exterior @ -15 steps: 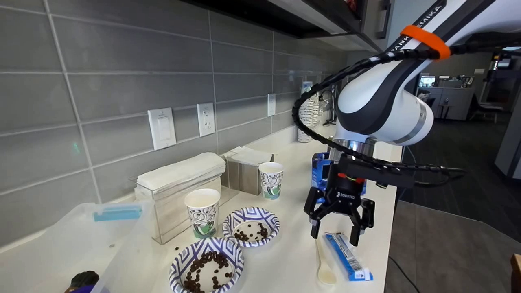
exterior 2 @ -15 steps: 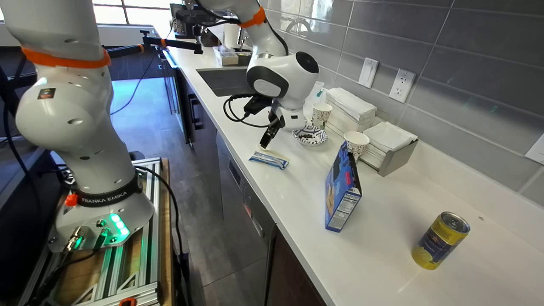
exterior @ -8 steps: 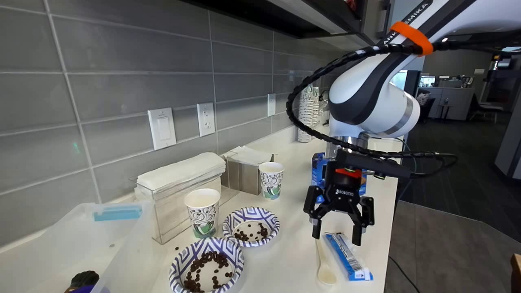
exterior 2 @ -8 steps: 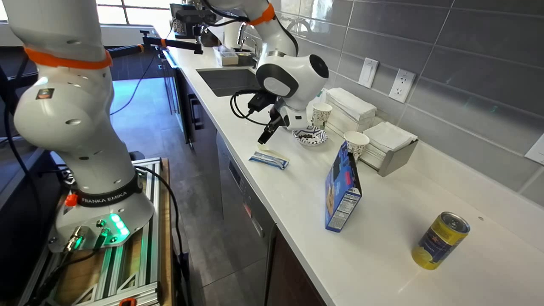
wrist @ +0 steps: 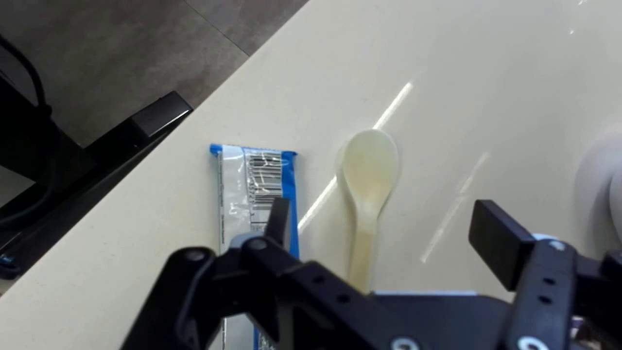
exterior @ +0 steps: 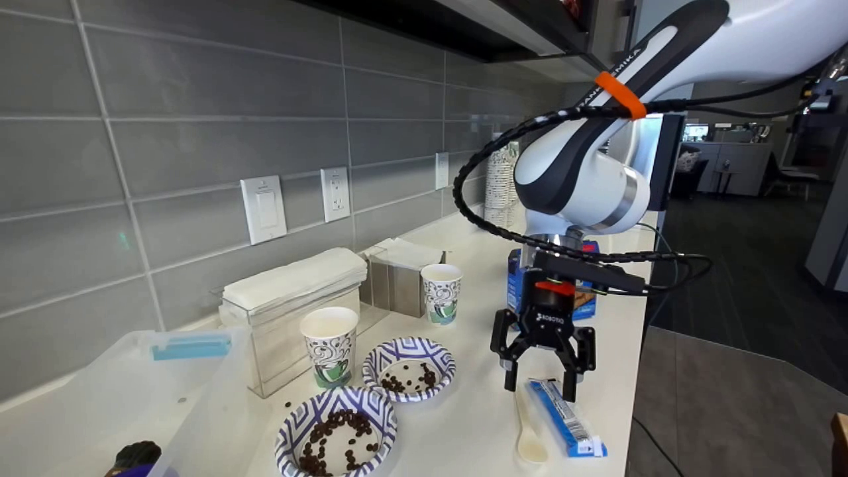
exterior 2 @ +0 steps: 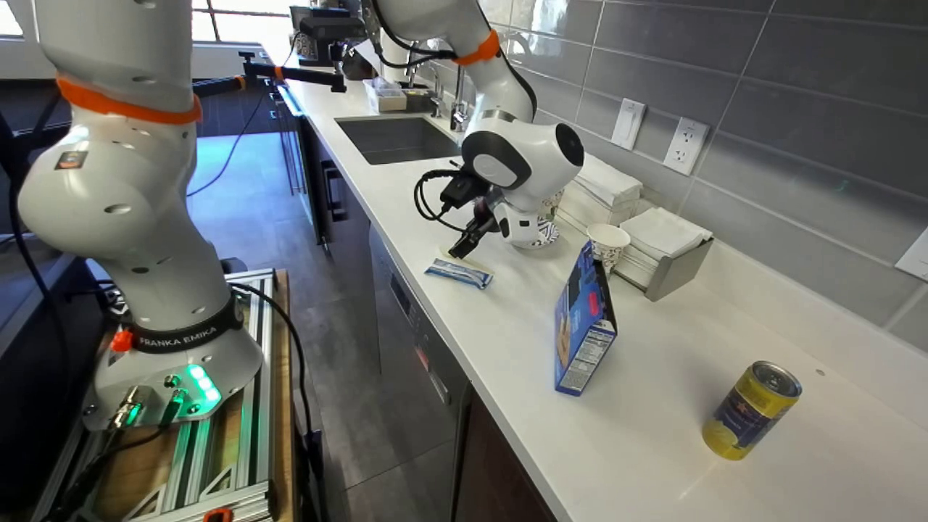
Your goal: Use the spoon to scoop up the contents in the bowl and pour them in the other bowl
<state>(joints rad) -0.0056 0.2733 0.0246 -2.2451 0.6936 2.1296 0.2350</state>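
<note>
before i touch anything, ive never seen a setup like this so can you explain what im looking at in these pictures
The white machine is a robot arm. The black end is its gripper, open and holding nothing. The two wide views come from cameras standing outside the robot. The close view comes from a camera on the arm itself, looking past the gripper down at the counter. There lies a pale spoon, with a blue-and-white packet beside it. Nearby are two bowls, each with some dark beans inside. You can also see two cups, napkins, a blue box and a can.
</note>
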